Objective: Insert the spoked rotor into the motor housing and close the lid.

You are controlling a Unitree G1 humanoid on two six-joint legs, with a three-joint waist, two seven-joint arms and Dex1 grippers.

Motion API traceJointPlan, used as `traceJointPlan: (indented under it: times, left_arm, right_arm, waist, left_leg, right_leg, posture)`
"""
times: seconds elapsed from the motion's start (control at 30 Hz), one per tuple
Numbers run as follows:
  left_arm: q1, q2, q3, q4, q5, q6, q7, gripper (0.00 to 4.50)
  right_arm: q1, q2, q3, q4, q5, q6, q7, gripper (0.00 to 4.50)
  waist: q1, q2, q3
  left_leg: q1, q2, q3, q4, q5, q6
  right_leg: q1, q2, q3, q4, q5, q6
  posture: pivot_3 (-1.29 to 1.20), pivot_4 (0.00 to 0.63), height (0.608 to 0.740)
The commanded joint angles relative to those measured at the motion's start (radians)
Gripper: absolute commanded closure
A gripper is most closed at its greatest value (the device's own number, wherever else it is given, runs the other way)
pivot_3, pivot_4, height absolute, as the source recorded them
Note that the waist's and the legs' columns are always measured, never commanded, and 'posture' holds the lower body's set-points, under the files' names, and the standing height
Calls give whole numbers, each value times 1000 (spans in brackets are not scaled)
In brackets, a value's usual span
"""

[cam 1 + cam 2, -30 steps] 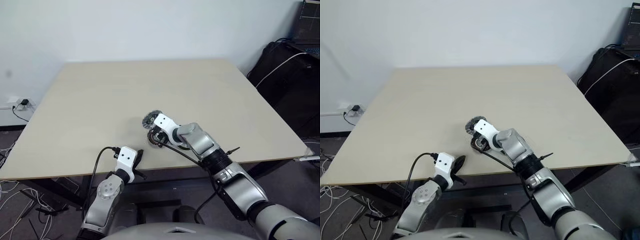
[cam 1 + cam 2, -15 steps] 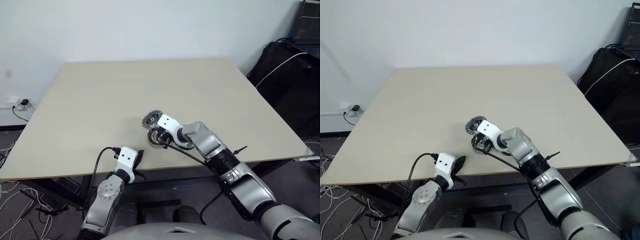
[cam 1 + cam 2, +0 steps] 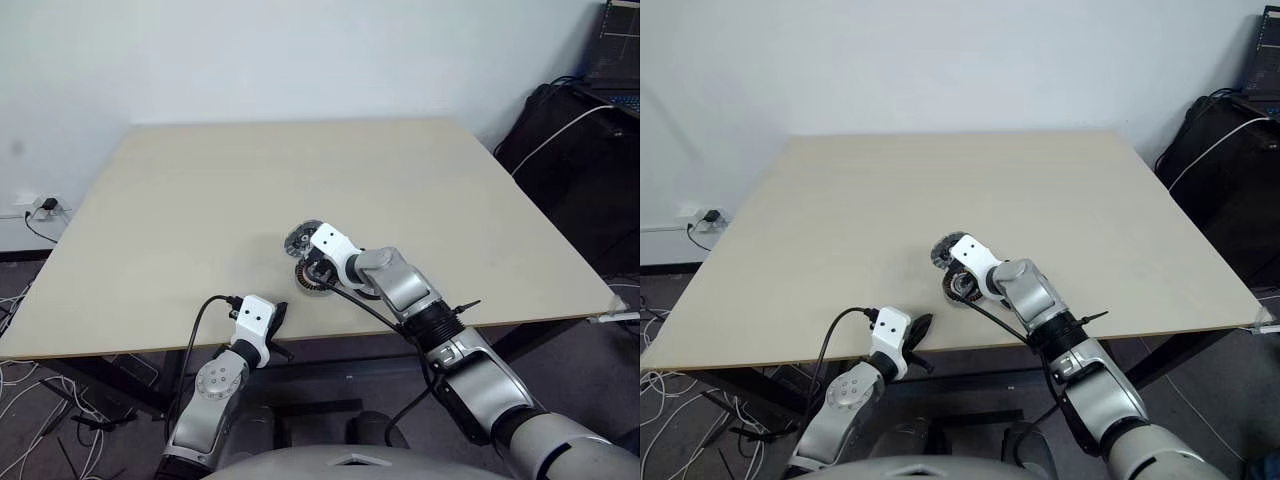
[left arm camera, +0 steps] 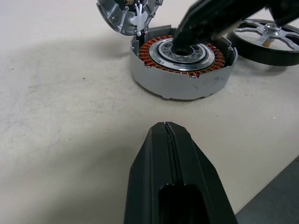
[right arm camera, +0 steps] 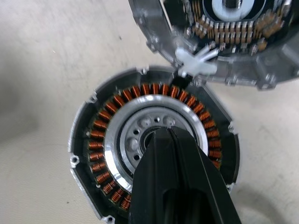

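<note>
The motor housing [image 4: 182,65] sits open on the table with its ring of copper windings facing up. My right gripper [image 5: 167,132] is shut, its tip down in the pale centre of the housing [image 5: 117,140]. The lid [image 5: 224,42] stands tilted on edge just beyond the housing, ribbed face toward it; a white plug and wires sit where the two meet. The spoked rotor [image 4: 271,39] lies flat on the table right beside the housing. My left gripper [image 4: 167,126] is shut and empty, low at the table's near edge, a short way from the housing.
The tan table [image 3: 200,200] stretches wide to the back and both sides. Its near edge [image 3: 130,340] runs just under my left gripper. Dark bags and cables [image 3: 580,150] stand on the floor off the right side.
</note>
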Motion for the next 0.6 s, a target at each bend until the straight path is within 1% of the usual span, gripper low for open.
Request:
traceJointPlan:
  times: [0.03, 0.17, 0.27, 0.47, 0.6]
  left_arm:
    - [-10, -2, -1, -15, -2, -25, -2, 4500]
    - [-7, -1, 1, -19, -3, -23, 0, 4500]
    - [-5, -1, 4, -13, -3, -28, 2, 4500]
    - [-6, -4, 6, 7, -3, -44, 4, 4500]
    - [1, -5, 4, 7, -3, -48, 4, 4500]
  right_arm:
    - [-27, 14, -14, 36, -7, -33, -18, 4468]
    - [-32, 27, -21, 69, -6, -49, -25, 4468]
    - [-33, 24, -29, 54, 2, -53, -18, 4468]
    - [-19, 1, -98, -57, 35, -27, -26, 4468]
    - [49, -49, -150, -192, 57, 26, -30, 4468]
  waist:
    - [-3, 0, 0]
    - [-10, 0, -1]
    - [-11, 0, -1]
    - [-8, 0, -1]
    - [-5, 0, -1]
  left_leg:
    - [0, 0, 0, 0, 0, 0]
    - [0, 1, 0, 1, 0, 0]
    - [0, 1, 0, 1, 1, -1]
    - [0, 1, 0, 1, 1, -1]
    - [0, 1, 0, 1, 1, -1]
  right_leg:
    - [0, 0, 0, 0, 0, 0]
    - [1, 0, 0, 0, 2, 0]
    - [1, 1, 0, 0, 4, 0]
    - [0, 1, 0, 0, 5, -1]
    - [0, 0, 1, -1, 4, -1]
  posture:
    - [0, 0, 740]
    - [0, 0, 740]
    - [0, 0, 740]
    - [0, 0, 740]
    - [0, 0, 740]
